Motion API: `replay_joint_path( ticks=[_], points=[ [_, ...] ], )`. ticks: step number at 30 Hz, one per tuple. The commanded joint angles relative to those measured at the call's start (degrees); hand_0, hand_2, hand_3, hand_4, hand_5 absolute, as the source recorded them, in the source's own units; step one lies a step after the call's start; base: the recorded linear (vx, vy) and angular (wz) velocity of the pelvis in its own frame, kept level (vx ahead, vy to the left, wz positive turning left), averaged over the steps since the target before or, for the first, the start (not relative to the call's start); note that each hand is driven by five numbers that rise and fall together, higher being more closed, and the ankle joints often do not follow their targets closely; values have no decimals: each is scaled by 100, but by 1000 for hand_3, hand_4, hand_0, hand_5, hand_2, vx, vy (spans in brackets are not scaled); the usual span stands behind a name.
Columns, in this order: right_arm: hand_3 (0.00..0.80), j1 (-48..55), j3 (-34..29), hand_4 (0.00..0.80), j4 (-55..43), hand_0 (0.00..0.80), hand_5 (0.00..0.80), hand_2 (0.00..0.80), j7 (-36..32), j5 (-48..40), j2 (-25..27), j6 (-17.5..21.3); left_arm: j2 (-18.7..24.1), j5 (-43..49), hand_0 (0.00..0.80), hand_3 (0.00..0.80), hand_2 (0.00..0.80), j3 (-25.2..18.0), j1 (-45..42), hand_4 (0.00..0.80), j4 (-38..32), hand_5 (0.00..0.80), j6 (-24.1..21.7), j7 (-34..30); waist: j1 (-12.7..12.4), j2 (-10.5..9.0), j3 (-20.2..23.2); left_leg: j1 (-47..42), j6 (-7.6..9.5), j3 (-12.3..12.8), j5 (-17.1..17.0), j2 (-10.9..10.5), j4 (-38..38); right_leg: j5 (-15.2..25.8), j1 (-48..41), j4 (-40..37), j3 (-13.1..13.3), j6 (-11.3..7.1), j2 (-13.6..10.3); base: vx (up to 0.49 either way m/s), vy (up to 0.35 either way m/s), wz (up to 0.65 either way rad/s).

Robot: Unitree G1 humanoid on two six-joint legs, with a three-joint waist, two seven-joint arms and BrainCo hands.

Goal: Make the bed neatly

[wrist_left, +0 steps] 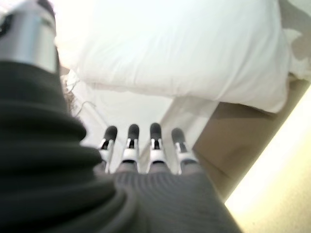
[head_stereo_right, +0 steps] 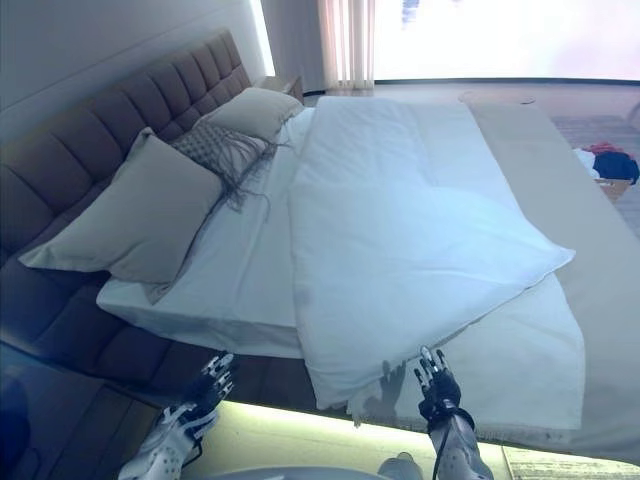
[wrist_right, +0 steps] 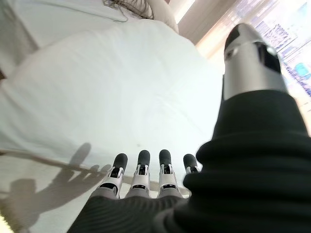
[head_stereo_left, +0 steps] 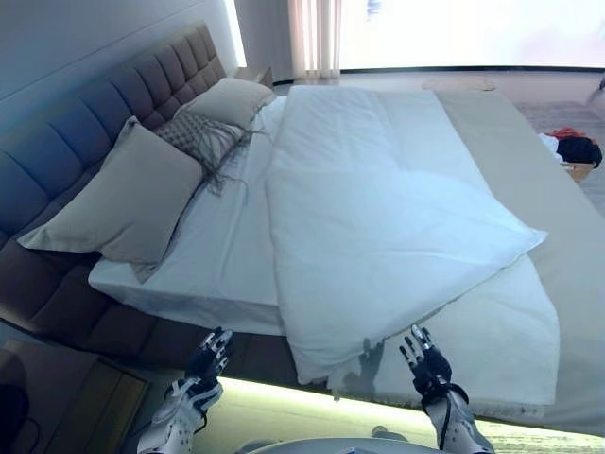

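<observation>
A white duvet (head_stereo_left: 378,208) lies slanted over the bed, its near corner (head_stereo_left: 326,364) hanging over the side edge and one corner (head_stereo_left: 529,241) pointing toward the foot. The white sheet (head_stereo_left: 222,236) shows bare beside it. Two grey pillows (head_stereo_left: 128,199) (head_stereo_left: 232,99) and a fringed cushion (head_stereo_left: 203,137) lean at the padded headboard (head_stereo_left: 104,104). My left hand (head_stereo_left: 208,359) is open, below the bed's side, apart from the bedding. My right hand (head_stereo_left: 427,364) is open, just short of the hanging sheet edge (head_stereo_left: 492,378). Both hands hold nothing; straight fingers (wrist_left: 141,145) (wrist_right: 150,170) show in the wrist views.
A beige bed cover (head_stereo_left: 567,246) lies over the foot part of the bed. A basket with dark and red clothes (head_stereo_left: 575,151) stands on the floor beyond the bed. A lit strip (head_stereo_left: 312,397) runs under the bed frame. A nightstand (head_stereo_left: 255,74) is by the far pillow.
</observation>
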State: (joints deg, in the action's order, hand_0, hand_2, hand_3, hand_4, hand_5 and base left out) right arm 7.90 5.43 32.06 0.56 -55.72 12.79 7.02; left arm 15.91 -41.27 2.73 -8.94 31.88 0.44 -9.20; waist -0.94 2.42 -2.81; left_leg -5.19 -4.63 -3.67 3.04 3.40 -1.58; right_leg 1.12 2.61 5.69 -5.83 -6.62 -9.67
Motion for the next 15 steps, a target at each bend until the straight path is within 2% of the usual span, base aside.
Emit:
replay_joint_path(
  ticks=[1,2,4,5,7,8,10,11,13,15],
  points=[
    [0,-169,16,0,-277,0,0,0,-35,87,-268,-34,420,95,0,0,0,-264,311,0,-101,0,-276,-250,-97,-427,-56,-15,412,-99,493,-230,-553,1506,457,-562,443,-468,-795,226,-367,-3],
    [0,-161,25,0,-239,0,0,0,-49,89,-242,-67,423,90,0,0,0,-255,298,0,-108,0,-297,-254,-93,-425,-43,-18,374,-97,483,-136,-562,1396,440,-527,447,-486,-765,206,-362,-3],
    [0,-158,75,0,-137,0,0,0,16,63,-114,-229,436,-26,0,0,0,-218,237,0,-94,0,-335,-73,-65,-414,-39,-24,227,-120,320,228,-723,1011,435,-283,390,-493,-559,199,-374,0],
    [0,-117,103,0,-282,0,0,0,114,40,-69,-366,426,-185,0,0,0,-242,220,0,-110,0,-277,-47,-37,-377,-47,-24,125,-147,47,444,-841,845,453,-101,357,-423,-439,162,-333,5],
    [0,22,233,0,-542,0,0,0,158,-54,-9,-385,362,-99,0,0,0,-245,164,0,-250,0,-283,-208,-45,-381,-81,147,6,-299,-548,695,-1256,665,346,-53,247,-170,-210,143,-316,14],
    [0,44,286,0,-495,0,0,0,140,-112,11,-350,327,-37,0,0,0,-197,137,0,-264,0,-345,-180,-71,-397,-100,236,10,-359,-704,725,-1446,626,288,-64,195,-77,-137,148,-342,27],
    [0,-32,350,0,-176,0,0,0,-43,-113,61,-259,251,-214,0,0,0,-155,106,0,-136,0,-532,-185,-159,-449,-168,579,160,-375,-948,509,-2058,483,132,-78,118,127,48,154,-326,30],
    [0,-26,353,0,-119,0,0,0,-92,-82,76,-258,218,-253,0,0,0,-164,60,0,-113,0,-566,-168,-187,-451,-189,794,186,-280,-1076,413,-2298,387,40,-80,95,216,148,142,-227,18],
    [0,13,288,0,-45,0,0,0,-145,-78,88,-197,171,-265,0,0,0,-120,-4,0,-105,0,-564,-162,-229,-388,-226,1029,153,-78,-1206,389,-2265,258,-125,-84,-52,288,290,131,-110,9],
    [0,112,239,0,-168,0,0,0,-151,-87,98,-106,120,-201,0,0,0,-53,-95,0,-188,0,-547,-164,-297,-272,-314,1172,45,19,-1409,342,-1838,143,-320,-125,-215,293,390,125,20,32]
  ],
)
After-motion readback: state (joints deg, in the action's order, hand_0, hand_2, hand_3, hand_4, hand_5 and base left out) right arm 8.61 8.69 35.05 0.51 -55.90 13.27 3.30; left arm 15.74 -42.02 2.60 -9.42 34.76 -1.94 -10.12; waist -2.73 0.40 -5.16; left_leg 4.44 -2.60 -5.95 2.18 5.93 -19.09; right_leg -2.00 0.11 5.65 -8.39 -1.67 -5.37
